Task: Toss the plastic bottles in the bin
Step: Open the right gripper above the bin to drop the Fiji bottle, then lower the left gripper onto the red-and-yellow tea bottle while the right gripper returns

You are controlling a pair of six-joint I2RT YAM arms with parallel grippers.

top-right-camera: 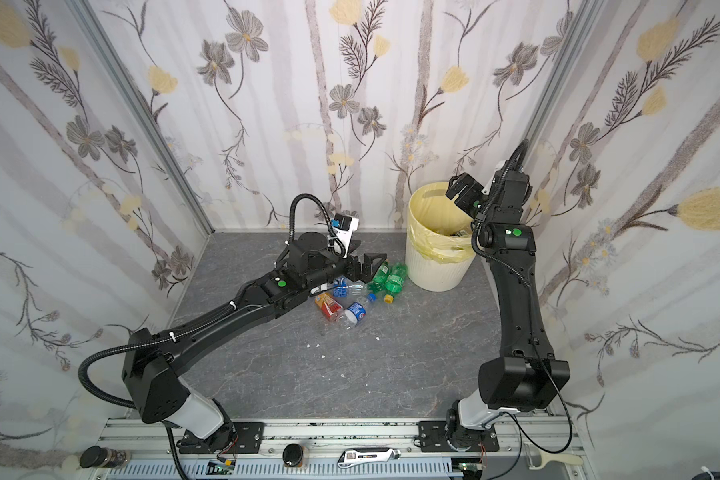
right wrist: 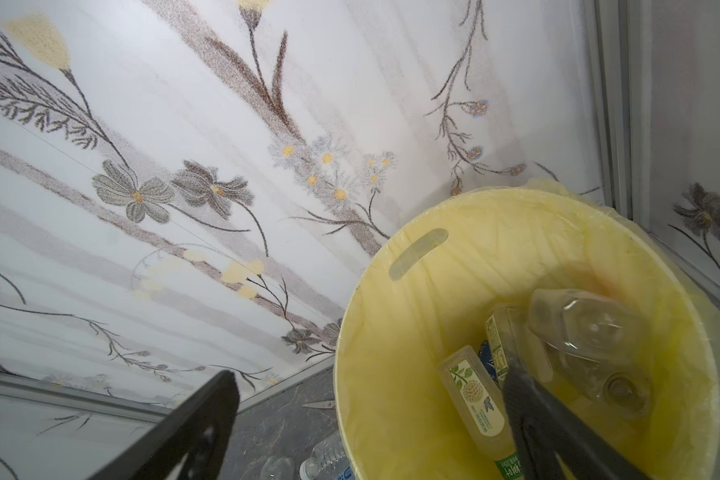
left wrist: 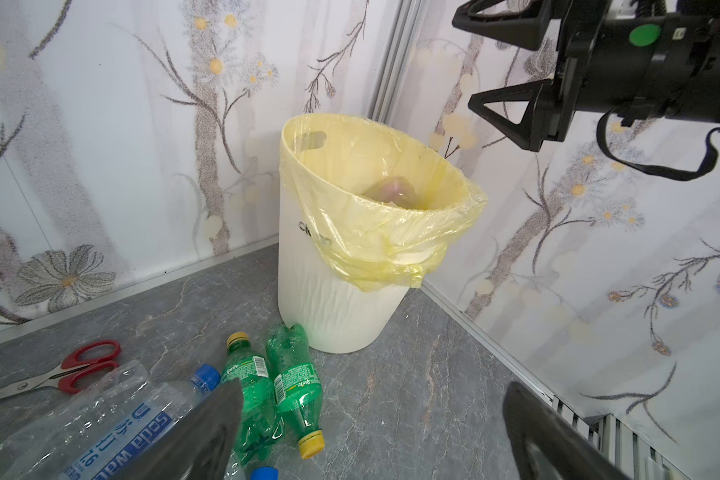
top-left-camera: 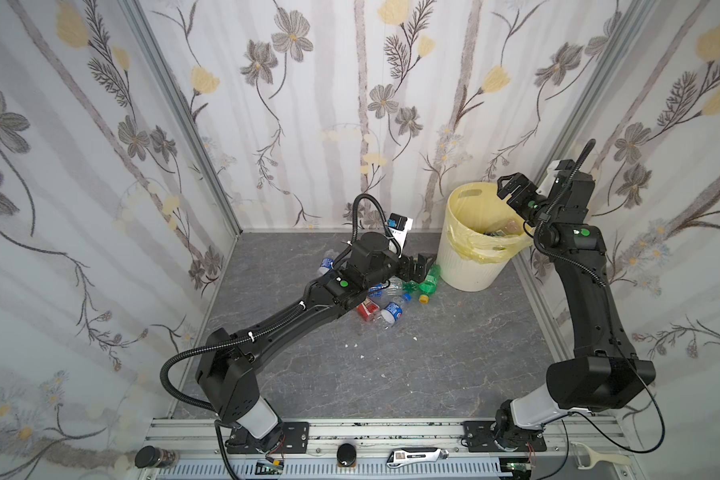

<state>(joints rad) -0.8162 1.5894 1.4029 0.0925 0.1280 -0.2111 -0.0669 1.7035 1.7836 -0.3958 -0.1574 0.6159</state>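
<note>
A grey table is enclosed by flowered walls. The bin, lined with a yellow bag, is stood in the table's far right corner.

The right gripper is held above the bin's rim. Its jaws are spread wide and nothing is gripped between them. The left gripper is held high over the table just left of the bin, also wide apart and empty.

Several bottles are seen lying inside the bin. Others are heaped on the table under the left gripper and its arm. Two green bottles are laid side by side, one of them just beside the bin's base. A clear bottle with a blue label is laid next to them. Red-handled scissors are seen beyond the heap.
</note>
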